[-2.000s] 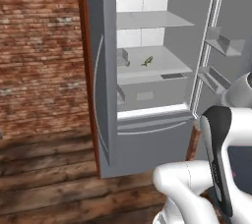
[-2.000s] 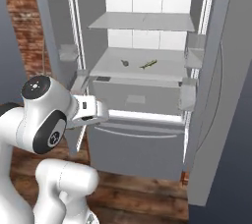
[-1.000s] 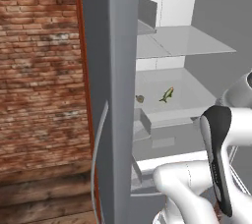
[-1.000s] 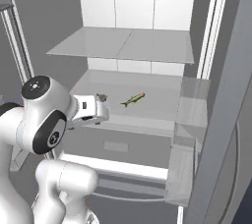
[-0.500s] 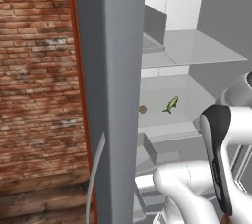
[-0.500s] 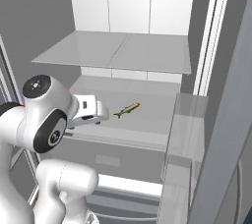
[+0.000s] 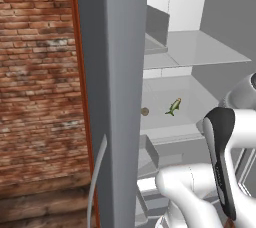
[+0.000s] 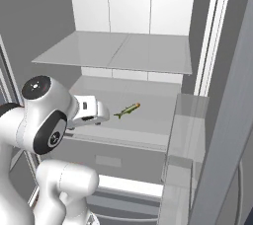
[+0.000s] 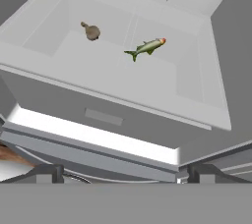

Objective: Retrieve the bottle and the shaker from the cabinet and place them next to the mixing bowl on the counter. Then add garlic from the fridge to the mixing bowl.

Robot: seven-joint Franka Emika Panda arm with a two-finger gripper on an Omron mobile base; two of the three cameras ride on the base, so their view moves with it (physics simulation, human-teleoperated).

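Observation:
The fridge point(image 7: 115, 72) stands open right in front of me, its pale inner shelves point(image 8: 118, 51) showing. A small brown garlic bulb point(image 9: 91, 31) lies on the middle shelf floor, towards its left; in the left base view the garlic point(image 7: 145, 111) peeks out beside the door edge. My gripper point(image 9: 125, 173) is open and empty, hovering in front of and above that shelf, well short of the garlic. The bottle, shaker, cabinet, mixing bowl and counter are out of view.
A small green fish point(image 9: 146, 47) lies right of the garlic on the same shelf. The grey left door with its curved handle point(image 7: 97, 172) stands close on my left, a brick wall point(image 7: 35, 72) behind it. Door bins point(image 8: 183, 140) jut out on the right.
The base has driven closer to the fridge, so the shelf with the garlic and fish looms larger. The arm keeps its pose and the gripper stays open.

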